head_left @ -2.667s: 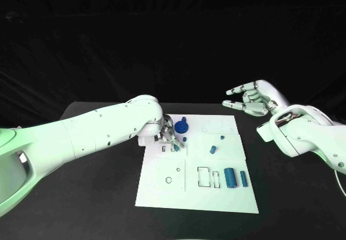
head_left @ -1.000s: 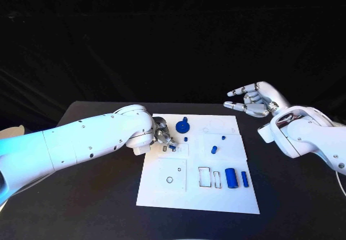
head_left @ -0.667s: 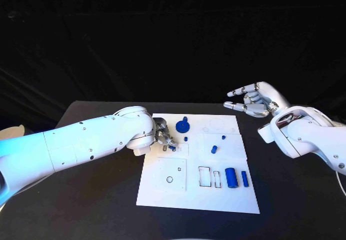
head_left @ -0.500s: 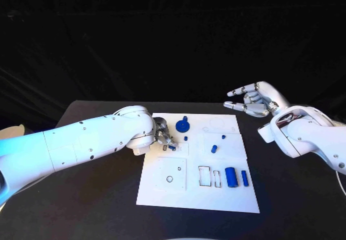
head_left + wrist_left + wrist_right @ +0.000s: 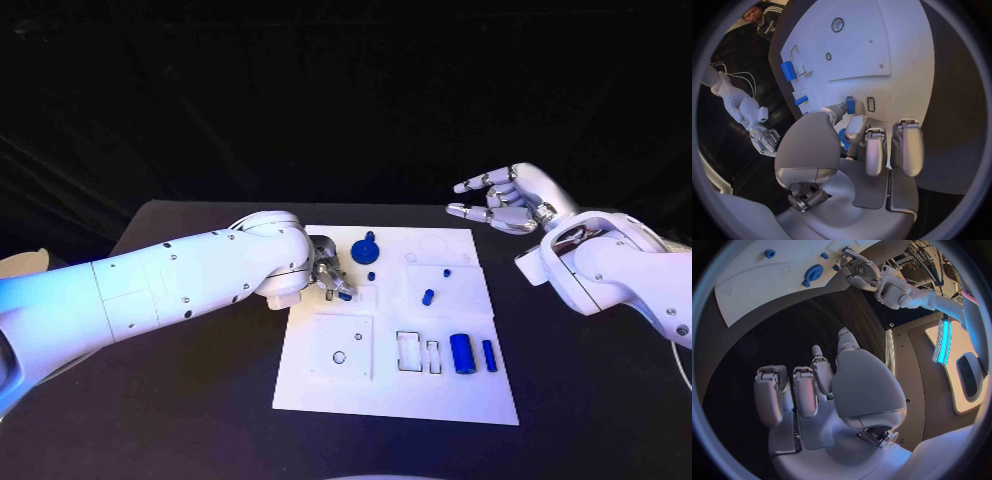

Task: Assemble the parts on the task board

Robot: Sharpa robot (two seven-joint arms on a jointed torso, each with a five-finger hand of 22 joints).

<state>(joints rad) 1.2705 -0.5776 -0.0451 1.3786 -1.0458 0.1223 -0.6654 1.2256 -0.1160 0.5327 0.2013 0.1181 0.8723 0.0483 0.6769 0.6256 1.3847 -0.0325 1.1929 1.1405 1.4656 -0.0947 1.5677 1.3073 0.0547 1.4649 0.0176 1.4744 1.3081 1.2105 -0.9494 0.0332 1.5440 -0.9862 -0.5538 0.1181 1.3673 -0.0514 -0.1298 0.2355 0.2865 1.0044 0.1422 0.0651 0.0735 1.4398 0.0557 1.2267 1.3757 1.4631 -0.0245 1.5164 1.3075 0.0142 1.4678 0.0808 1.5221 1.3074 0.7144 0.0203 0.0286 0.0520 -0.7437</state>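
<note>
The white task board (image 5: pixel 389 390) lies mid-table. My left hand (image 5: pixel 329 275) rests low over its upper left part, fingers curled. Thumb and a finger pinch a small blue part (image 5: pixel 345 296) (image 5: pixel 850 105) right beside a small rectangular slot (image 5: pixel 871 104). A blue gear (image 5: pixel 364 252) (image 5: pixel 814 274) on a peg sits just right of that hand. My right hand (image 5: pixel 505 205) (image 5: pixel 817 385) hovers past the board's far right corner, fingers apart, holding nothing. A large blue cylinder (image 5: pixel 462 354) (image 5: pixel 787 70) and a thinner one (image 5: pixel 489 356) lie at the board's right.
More small blue parts (image 5: pixel 427 297) (image 5: pixel 372 277) lie mid-board. Empty rectangular slots (image 5: pixel 408 352) and a small ring hole (image 5: pixel 339 358) show on the near half. Bare black table (image 5: pixel 188 400) surrounds the board.
The left arm has shifted a little to the left since the earliest frame, while its fingertips stay at the small blue part. The right hand has not moved.
</note>
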